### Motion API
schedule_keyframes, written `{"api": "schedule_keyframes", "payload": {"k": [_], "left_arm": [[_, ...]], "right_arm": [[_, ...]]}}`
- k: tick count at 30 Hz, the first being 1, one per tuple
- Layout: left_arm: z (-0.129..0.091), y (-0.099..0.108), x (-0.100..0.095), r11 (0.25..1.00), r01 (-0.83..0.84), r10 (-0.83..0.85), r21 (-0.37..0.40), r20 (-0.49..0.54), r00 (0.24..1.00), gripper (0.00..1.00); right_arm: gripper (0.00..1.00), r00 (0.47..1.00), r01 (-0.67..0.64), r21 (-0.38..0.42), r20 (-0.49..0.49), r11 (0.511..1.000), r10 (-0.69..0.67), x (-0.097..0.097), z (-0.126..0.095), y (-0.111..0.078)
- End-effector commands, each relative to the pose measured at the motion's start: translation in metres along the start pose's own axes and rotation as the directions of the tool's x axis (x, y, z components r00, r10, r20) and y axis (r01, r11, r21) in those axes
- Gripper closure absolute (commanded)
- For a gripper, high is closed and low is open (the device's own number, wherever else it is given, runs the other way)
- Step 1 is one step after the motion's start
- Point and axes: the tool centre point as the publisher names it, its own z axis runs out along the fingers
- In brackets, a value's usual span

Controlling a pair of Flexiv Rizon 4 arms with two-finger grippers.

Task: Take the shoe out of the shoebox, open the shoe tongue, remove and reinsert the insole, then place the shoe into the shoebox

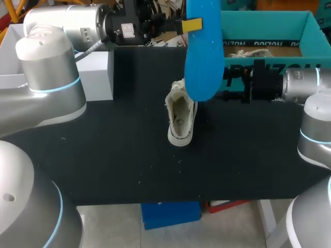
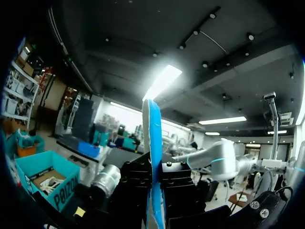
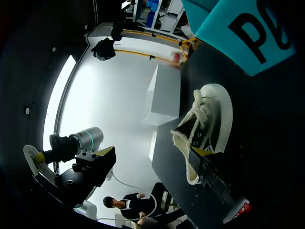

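Observation:
A cream canvas shoe (image 1: 181,118) stands on the black table (image 1: 103,155), its mouth facing up and its laces loose (image 3: 196,112). High above it hangs the blue insole (image 1: 204,51), with my left gripper (image 1: 192,24) shut on its upper end. In the left wrist view the insole (image 2: 153,143) shows edge-on between the pressed fingers of the left gripper (image 2: 153,174). My right gripper (image 1: 223,84) is just right of the shoe, open wide. Its fingertips (image 3: 202,152) are clear of the shoe.
The teal shoebox (image 1: 269,23) stands open at the back right with crumpled paper inside, right behind my right wrist. A white box (image 1: 95,75) sits at the back left. The table's front edge (image 1: 155,201) runs below the shoe.

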Motion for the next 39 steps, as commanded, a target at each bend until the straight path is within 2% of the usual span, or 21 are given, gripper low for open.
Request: {"api": "schedule_keyframes", "payload": {"k": [1,4,7,8,27,28,30,31,32,34,35,39], "left_arm": [[0.011,-0.005,0.014,0.825,-0.476,0.530,-0.304,0.125,0.839,1.00],[0.019,0.007,0.021,0.630,-0.611,0.718,-0.479,0.059,0.694,1.00],[0.020,0.014,0.027,0.474,-0.677,0.832,-0.563,0.033,0.554,1.00],[0.019,0.018,0.027,0.456,-0.677,0.839,-0.578,0.026,0.543,1.00],[0.019,0.018,0.027,0.456,-0.677,0.839,-0.578,0.026,0.543,1.00],[0.020,0.022,0.036,0.451,-0.724,0.860,-0.521,0.036,0.509,1.00],[0.018,0.039,0.050,0.366,-0.758,0.904,-0.540,0.013,0.427,1.00],[0.015,0.046,0.053,0.380,-0.773,0.904,-0.507,0.026,0.427,1.00],[0.013,0.054,0.057,0.336,-0.782,0.921,-0.524,0.011,0.389,1.00],[0.006,0.069,0.063,0.358,-0.791,0.918,-0.495,0.030,0.396,1.00],[0.003,0.074,0.062,0.321,-0.791,0.929,-0.521,0.013,0.369,1.00],[-0.007,0.091,0.065,0.306,-0.812,0.941,-0.497,0.028,0.337,1.00]], "right_arm": [[0.00,1.000,0.000,-0.002,0.004,1.000,0.000,0.001,0.001,0.000],[0.00,1.000,0.000,-0.002,0.004,1.000,0.000,0.001,0.001,0.000],[0.00,1.000,0.000,-0.002,0.004,1.000,0.000,0.001,0.001,0.000],[0.00,1.000,0.000,-0.002,0.004,1.000,0.000,0.001,0.001,0.000],[0.00,1.000,0.000,-0.002,0.004,1.000,0.000,0.001,0.001,0.000],[0.00,1.000,0.000,-0.002,0.004,1.000,0.000,0.001,0.001,0.000],[0.00,1.000,0.000,-0.002,0.004,1.000,0.000,0.001,0.001,0.000],[0.00,1.000,0.000,-0.002,0.004,1.000,0.000,0.001,0.001,0.000],[0.00,1.000,0.000,-0.002,0.004,1.000,0.000,0.001,0.001,0.000],[0.00,1.000,0.000,-0.002,0.004,1.000,0.000,0.001,0.001,0.000],[0.00,1.000,0.000,-0.002,0.004,1.000,0.000,0.001,0.001,0.000],[0.00,1.000,0.000,-0.002,0.004,1.000,0.000,0.001,0.001,0.000]]}}
